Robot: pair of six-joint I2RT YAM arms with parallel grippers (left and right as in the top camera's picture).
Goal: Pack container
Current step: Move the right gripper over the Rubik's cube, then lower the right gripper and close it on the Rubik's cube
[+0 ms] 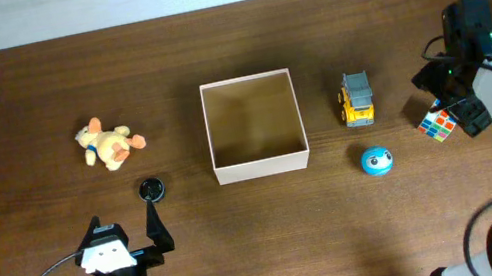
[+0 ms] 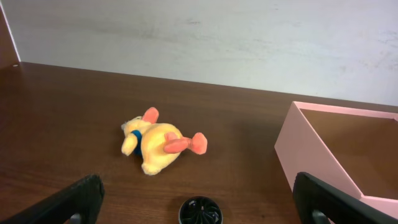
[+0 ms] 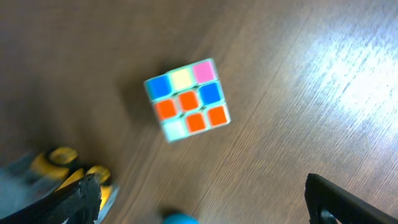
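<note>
Yellow-orange plush duck (image 1: pixel 107 144), light pink container (image 1: pixel 254 125), multicoloured cube (image 3: pixel 187 100), dark brown table (image 1: pixel 16 97).

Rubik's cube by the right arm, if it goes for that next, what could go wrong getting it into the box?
1. The Rubik's cube sits turned at an angle to the right arm's open jaws, so they may close on its corners and it could twist out.
2. The toy truck and blue ball lie between the cube and the cardboard box, so a low carry could knock them.

truck (image 3: pixel 59 157): blurred, cropped in my right wrist view
blue ball (image 3: pixel 180 218): only top shows
container (image 2: pixel 317 155): right side cropped
</note>
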